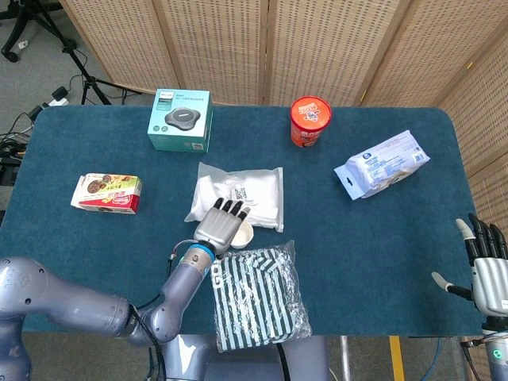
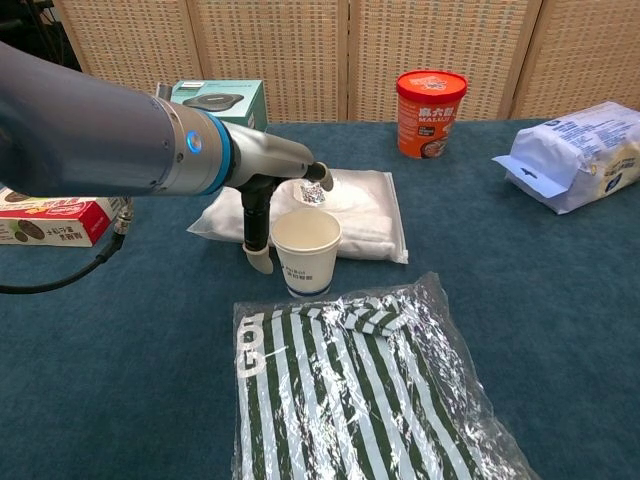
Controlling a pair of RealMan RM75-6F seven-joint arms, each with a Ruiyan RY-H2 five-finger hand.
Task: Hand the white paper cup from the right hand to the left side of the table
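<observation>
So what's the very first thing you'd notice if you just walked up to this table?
Probably the big grey left hand reaching in beside the white paper cup, which stands upright near the middle of the blue table, fingers spread around it but not clearly gripping. Next, the striped shirt in a shiny plastic bag right in front of the cup, and the bright red tub at the far edge.
</observation>
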